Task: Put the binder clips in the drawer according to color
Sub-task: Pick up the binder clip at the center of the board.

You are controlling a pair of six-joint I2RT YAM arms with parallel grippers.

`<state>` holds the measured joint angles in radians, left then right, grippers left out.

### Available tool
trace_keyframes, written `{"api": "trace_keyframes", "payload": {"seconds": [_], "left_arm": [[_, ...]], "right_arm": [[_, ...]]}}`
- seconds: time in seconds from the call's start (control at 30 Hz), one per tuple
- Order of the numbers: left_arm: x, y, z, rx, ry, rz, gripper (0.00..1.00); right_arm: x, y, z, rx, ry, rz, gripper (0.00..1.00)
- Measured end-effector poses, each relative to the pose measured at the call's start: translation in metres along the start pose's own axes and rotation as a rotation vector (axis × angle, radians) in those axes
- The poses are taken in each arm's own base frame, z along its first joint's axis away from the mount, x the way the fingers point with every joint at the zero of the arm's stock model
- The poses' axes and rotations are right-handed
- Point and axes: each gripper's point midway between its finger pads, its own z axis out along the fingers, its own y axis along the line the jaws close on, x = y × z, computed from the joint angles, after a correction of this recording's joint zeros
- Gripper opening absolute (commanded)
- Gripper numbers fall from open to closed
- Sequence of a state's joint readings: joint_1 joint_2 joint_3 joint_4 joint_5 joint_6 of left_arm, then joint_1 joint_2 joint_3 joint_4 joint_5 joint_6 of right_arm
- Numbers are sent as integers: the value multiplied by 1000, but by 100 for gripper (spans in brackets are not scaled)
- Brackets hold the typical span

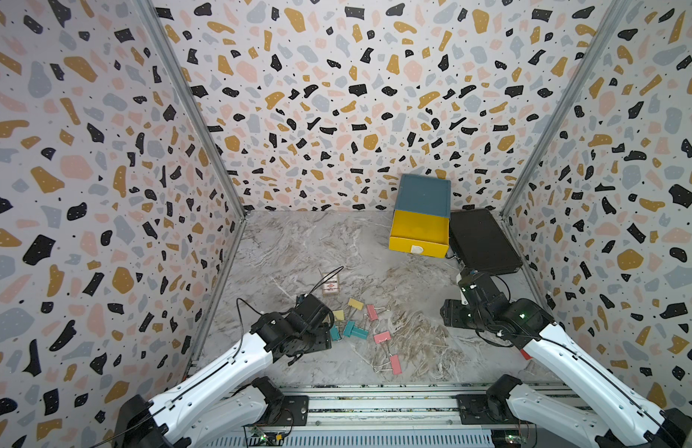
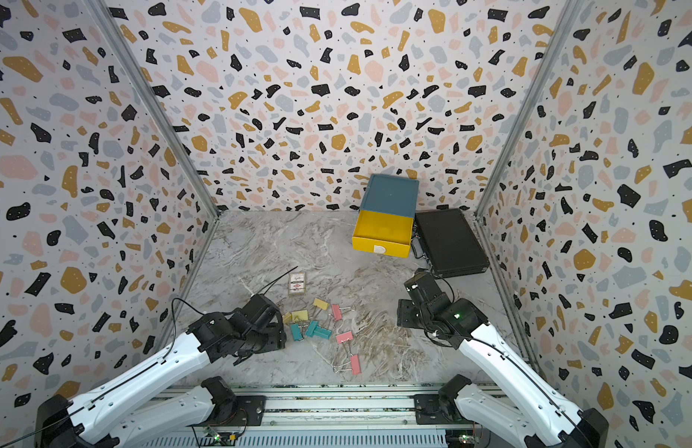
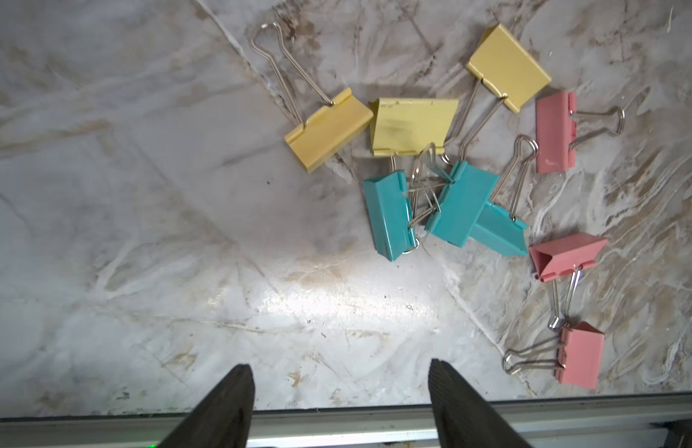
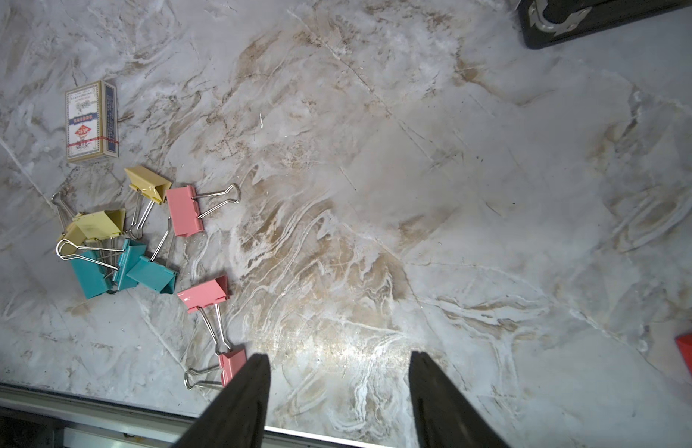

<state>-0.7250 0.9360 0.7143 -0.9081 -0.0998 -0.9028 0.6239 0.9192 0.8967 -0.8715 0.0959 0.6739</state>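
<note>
Left fingers (image 3: 224, 407) and right fingers (image 4: 239, 399) gape empty; the right ones half-hide a pink clip (image 4: 232, 362).

Back wall (image 1: 356, 97): white panel printed with terrazzo flecks of black, ochre, pink and grey-blue; shown in both top views.
Left wall (image 1: 84, 174): same print, meeting the back wall at a corner.
Right wall (image 1: 627, 155): same print, facing the left wall.
Posts (image 1: 189, 108): bare grey metal strips running down both rear corners to the floor.
Floor (image 1: 298, 240): glossy grey-white marble pattern with tan and brown veining, bounded by the three walls.
Rail (image 1: 375, 403): silver slotted metal beams along the near edge of the floor.
Light: soft and even on the walls; a bright glare (image 3: 336, 306) lies on the floor in each wrist view.
</note>
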Motion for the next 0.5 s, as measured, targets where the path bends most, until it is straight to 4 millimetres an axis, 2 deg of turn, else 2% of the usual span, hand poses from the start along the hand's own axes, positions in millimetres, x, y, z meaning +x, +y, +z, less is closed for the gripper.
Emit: {"api": "trace_keyframes", "payload": {"seconds": [0.07,0.13,0.37,0.5], "left_arm": [[-5,2,2,-26,-14,-8,88],[-12,2,4,-57,-13,-23,93],[-49,12,30,-87,2,-260,93],[-59,15,45,-103,32,-383,98]], "right_arm": [[0,1,0,-7,0,-3,62],[-1,2,0,-11,-1,-5,62],[-2,4,-3,-26,-11,-4,62],[-2,4,-5,-31,-20,-7,62]]}}
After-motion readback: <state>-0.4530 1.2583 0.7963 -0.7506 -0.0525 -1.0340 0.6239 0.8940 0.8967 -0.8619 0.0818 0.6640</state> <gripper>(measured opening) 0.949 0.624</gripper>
